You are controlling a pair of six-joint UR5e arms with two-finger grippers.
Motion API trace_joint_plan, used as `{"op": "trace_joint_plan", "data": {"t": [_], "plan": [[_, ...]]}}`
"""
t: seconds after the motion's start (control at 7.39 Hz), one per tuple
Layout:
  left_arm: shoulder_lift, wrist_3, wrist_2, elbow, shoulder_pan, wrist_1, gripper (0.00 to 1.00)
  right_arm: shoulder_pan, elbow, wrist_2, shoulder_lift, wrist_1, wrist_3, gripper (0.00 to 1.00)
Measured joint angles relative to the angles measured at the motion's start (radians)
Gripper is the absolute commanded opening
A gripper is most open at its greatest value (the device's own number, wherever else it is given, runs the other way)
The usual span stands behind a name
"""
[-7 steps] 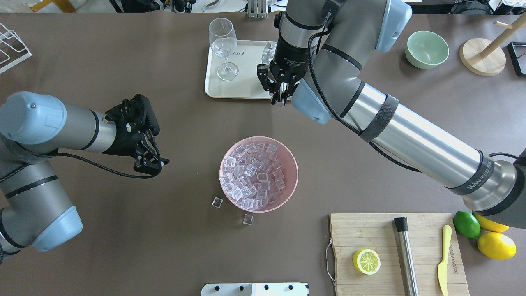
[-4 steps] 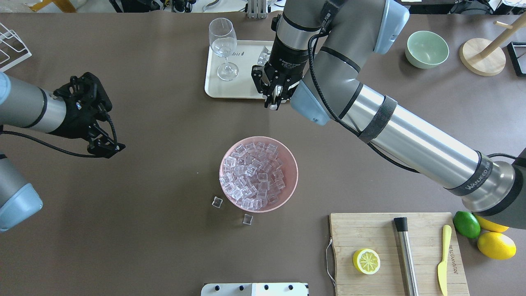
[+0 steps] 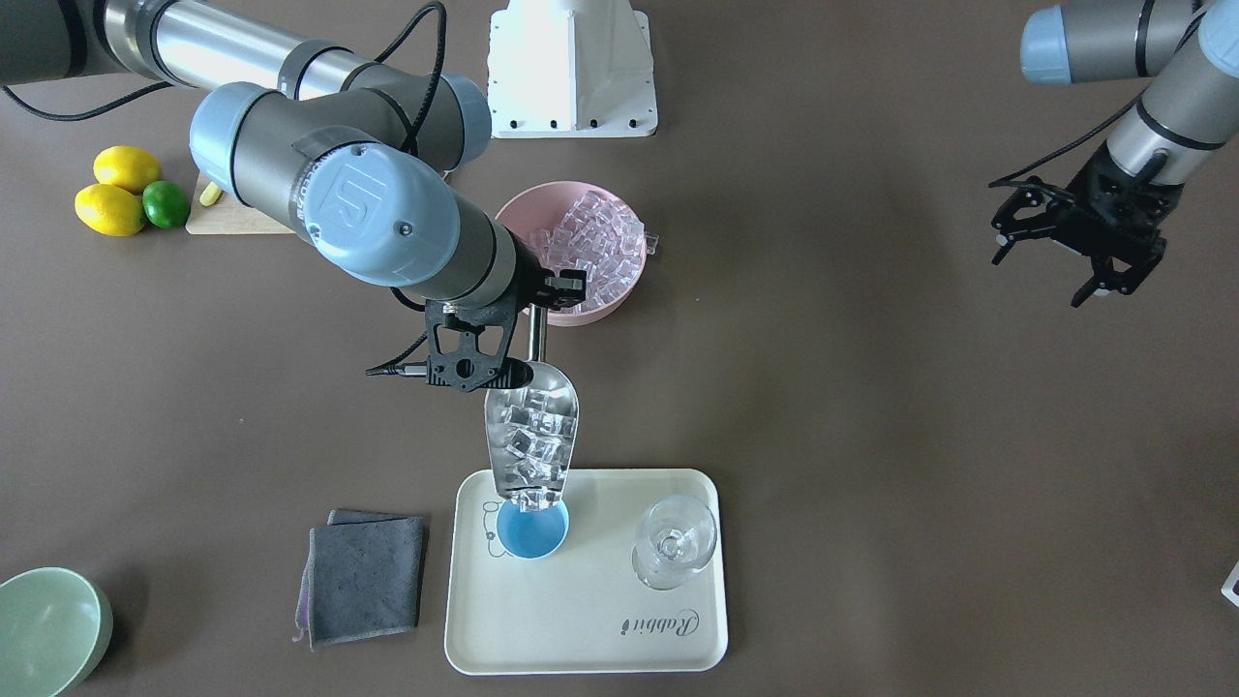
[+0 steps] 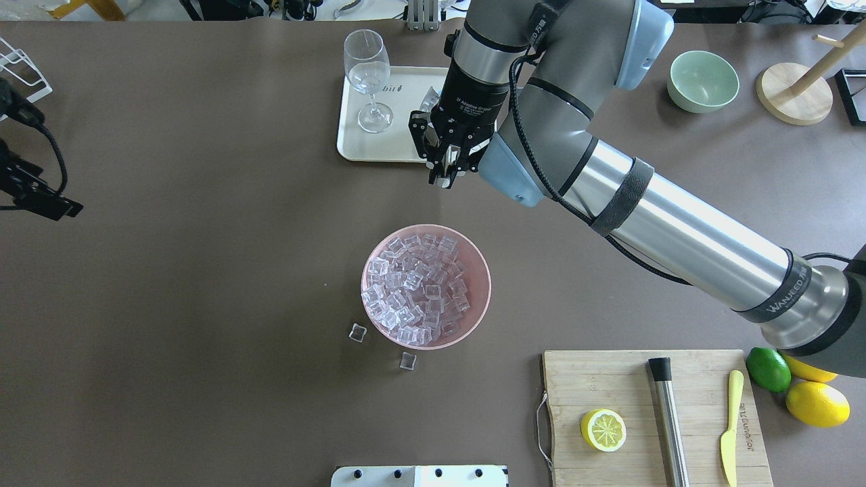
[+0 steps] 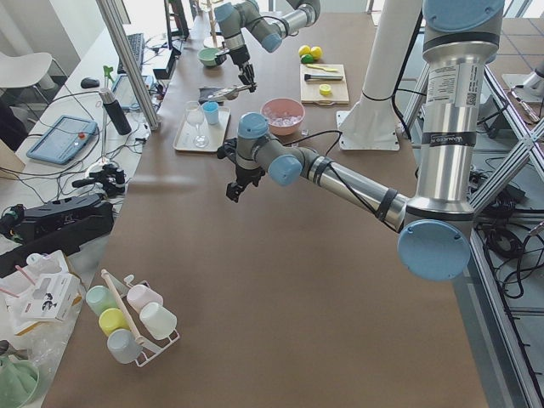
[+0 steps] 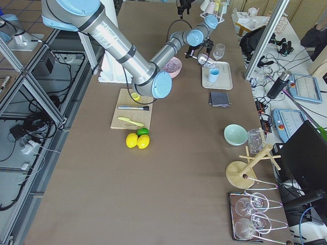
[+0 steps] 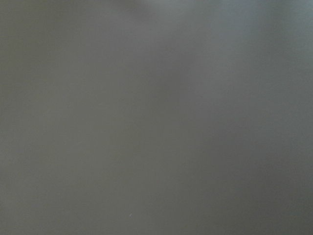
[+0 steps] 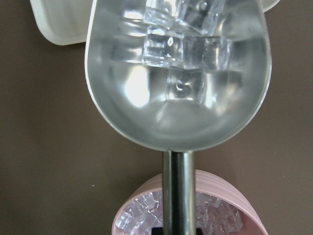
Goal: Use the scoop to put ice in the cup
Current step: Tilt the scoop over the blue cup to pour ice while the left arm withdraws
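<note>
Nearby, stemmed glass (image 3: 673, 542) beside cup (image 3: 531, 538) on tray (image 3: 581, 620); scoop (image 8: 176, 120) above.

The right arm (image 4: 676, 223) reaches far forward with its wrist bent downward. The right gripper (image 4: 443, 172) is clamped on the handle of the scoop (image 3: 530, 436), whose trough juts out beyond the fingertips. The left gripper (image 3: 1043, 266) hangs well off to the side, fingers spread apart, pointing down.

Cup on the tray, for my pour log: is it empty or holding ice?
Empty: the cup shows a bare blue inside; the ice lies in the scoop tipped above its rim.
</note>
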Motion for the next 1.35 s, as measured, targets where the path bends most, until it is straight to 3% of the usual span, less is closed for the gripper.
{"op": "trace_joint_plan", "data": {"t": [0.41, 0.54, 0.95, 1.35], "plan": [[0.028, 0.001, -0.204, 0.102, -0.235, 0.124, 0.98, 0.001, -0.002, 0.055, -0.002, 0.001, 0.003, 0.0], [0.033, 0.001, -0.231, 0.121, -0.282, 0.164, 0.98, 0.004, -0.003, 0.075, -0.004, 0.001, 0.003, 0.0], [0.072, 0.004, -0.24, 0.162, -0.415, 0.215, 0.98, 0.035, -0.012, 0.173, -0.009, -0.001, 0.004, 0.0], [0.094, 0.003, -0.243, 0.211, -0.516, 0.215, 0.98, 0.048, -0.025, 0.206, -0.009, 0.0, 0.003, 0.0]]}}
